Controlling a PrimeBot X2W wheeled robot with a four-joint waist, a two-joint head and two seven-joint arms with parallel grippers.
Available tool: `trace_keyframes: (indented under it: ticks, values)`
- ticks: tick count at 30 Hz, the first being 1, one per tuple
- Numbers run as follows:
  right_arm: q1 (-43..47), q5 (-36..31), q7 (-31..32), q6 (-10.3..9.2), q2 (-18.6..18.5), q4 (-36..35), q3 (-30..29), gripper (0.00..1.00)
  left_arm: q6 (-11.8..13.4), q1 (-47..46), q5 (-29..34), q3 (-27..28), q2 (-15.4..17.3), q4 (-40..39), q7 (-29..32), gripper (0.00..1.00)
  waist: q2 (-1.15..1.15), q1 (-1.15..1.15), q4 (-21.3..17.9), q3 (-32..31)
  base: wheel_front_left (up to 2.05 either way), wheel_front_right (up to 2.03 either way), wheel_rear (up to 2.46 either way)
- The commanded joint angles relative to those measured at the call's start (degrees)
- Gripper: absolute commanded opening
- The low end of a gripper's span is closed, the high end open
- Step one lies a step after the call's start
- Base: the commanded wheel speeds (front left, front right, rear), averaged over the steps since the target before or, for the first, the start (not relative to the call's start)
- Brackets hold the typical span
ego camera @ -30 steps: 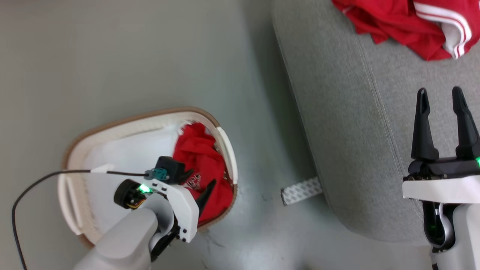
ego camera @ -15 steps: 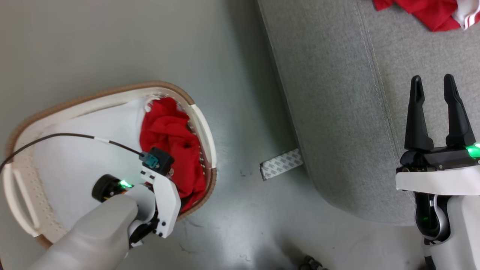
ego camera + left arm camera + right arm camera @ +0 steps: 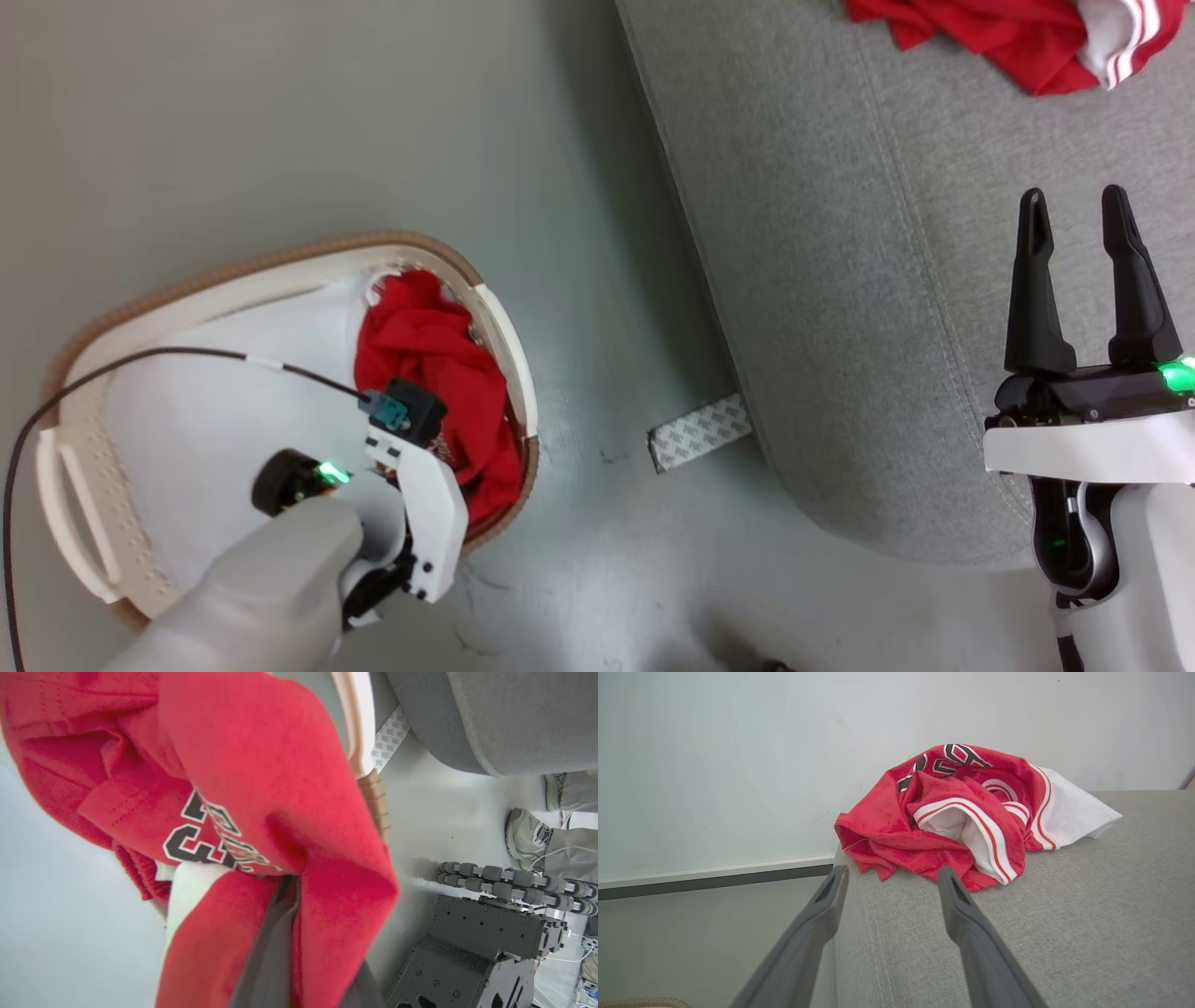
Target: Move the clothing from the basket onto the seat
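The clothing (image 3: 261, 765) half buries the left end effector (image 3: 287, 896).

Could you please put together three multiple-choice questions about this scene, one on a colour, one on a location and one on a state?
1. What colour is the rim of the basket?
A. brown
B. blue
C. black

2. Where does the striped garment lie?
A. in the basket
B. on the seat
C. on a shelf

3. How do the fingers of the right tool stand?
A. apart, holding nothing
B. shut on red fabric
C. shut on the basket's rim

Answers:
1 A: the head view shows a brown woven-look edge above the white wall.
2 B: the right wrist view shows it crumpled on the grey upholstery.
3 A: a gap shows between the two dark fingers, with bare seat fabric behind it.
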Motion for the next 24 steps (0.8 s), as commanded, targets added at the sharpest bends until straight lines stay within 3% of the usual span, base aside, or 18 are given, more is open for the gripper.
trace_keyframes:
  ticks: [1, 14, 24]
  values:
    - [0.5, -0.6, 0.0, -0.13, 0.0, 0.3, -0.4, 1.00, 0.1, 1.0, -1.1, -0.2, -0.5, 0.0, -1.2, 0.00, 0.00, 0.00, 0.8, -2.1, 0.00, 0.00, 0.00]
    - [4.4, -6.1, 0.0, -0.13, 0.0, 2.2, -1.5, 1.00, 0.1, 5.5, -3.8, -0.6, -5.6, -1.3, -15.9, 0.00, 0.00, 0.00, 8.1, -18.5, 0.00, 0.00, 0.00]
    - [10.1, -4.0, 0.0, -0.13, -1.8, 4.8, 0.4, 1.00, 0.1, 7.9, -2.1, -0.7, -7.9, -4.1, -20.7, 0.00, 0.00, 0.00, 14.4, -31.6, 0.00, 0.00, 0.00]
